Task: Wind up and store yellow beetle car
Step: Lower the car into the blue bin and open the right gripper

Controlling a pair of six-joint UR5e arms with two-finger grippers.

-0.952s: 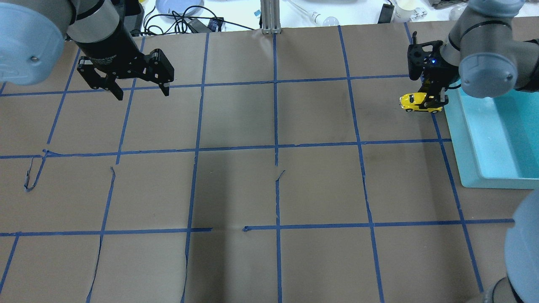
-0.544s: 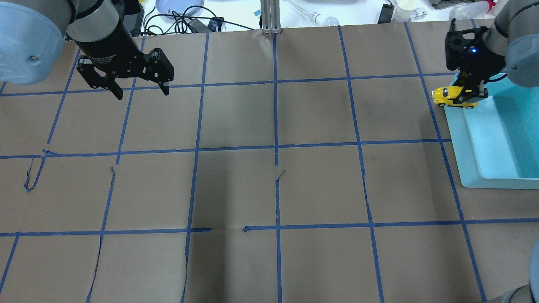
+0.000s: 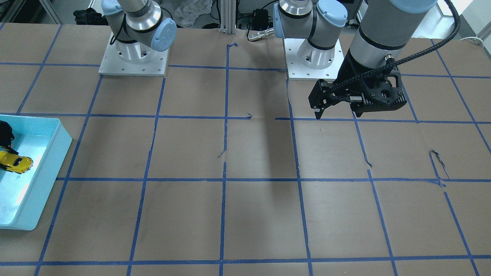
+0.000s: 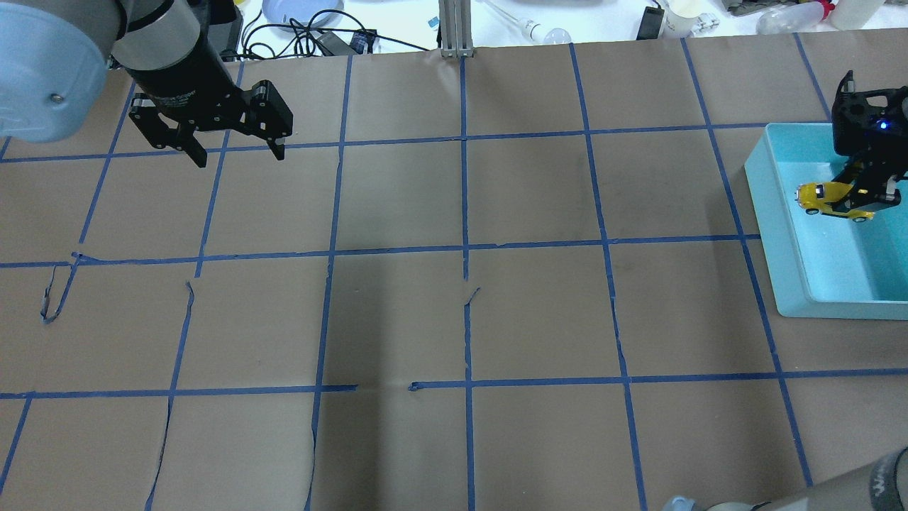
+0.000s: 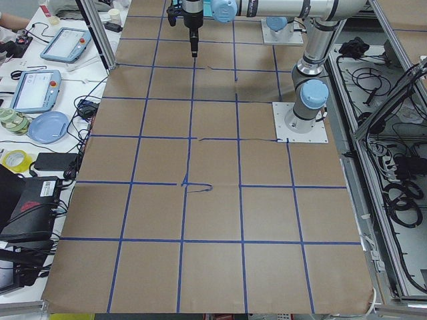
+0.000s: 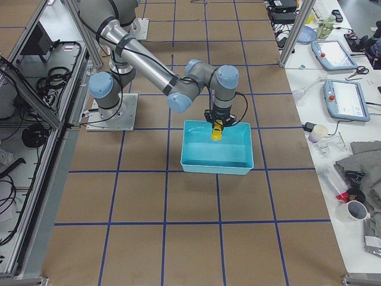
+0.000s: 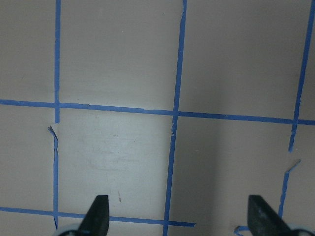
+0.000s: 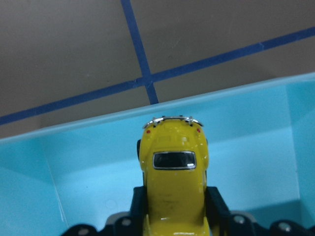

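The yellow beetle car [image 4: 826, 199] is clamped between the fingers of my right gripper [image 4: 869, 193], which is shut on it. It hangs above the light-blue bin [image 4: 770, 213], near the bin's far left part. The right wrist view shows the car [image 8: 172, 182] from above, over the bin's floor and close to its wall [image 8: 74, 162]. Its wheels do not touch the floor. It also shows in the front-facing view [image 3: 15, 163] and in the exterior right view [image 6: 218, 130]. My left gripper [image 4: 241, 157] is open and empty, held above the far left of the table.
The bin [image 3: 50, 161] stands at the table's right edge. Brown paper with a blue tape grid [image 4: 464, 248] covers the table, and the tape is torn in places [image 4: 50, 298]. Cables and small items [image 4: 312, 28] lie beyond the far edge.
My right gripper has carried the car to the right, from above the table beside the bin to above the bin. My left gripper has not moved.
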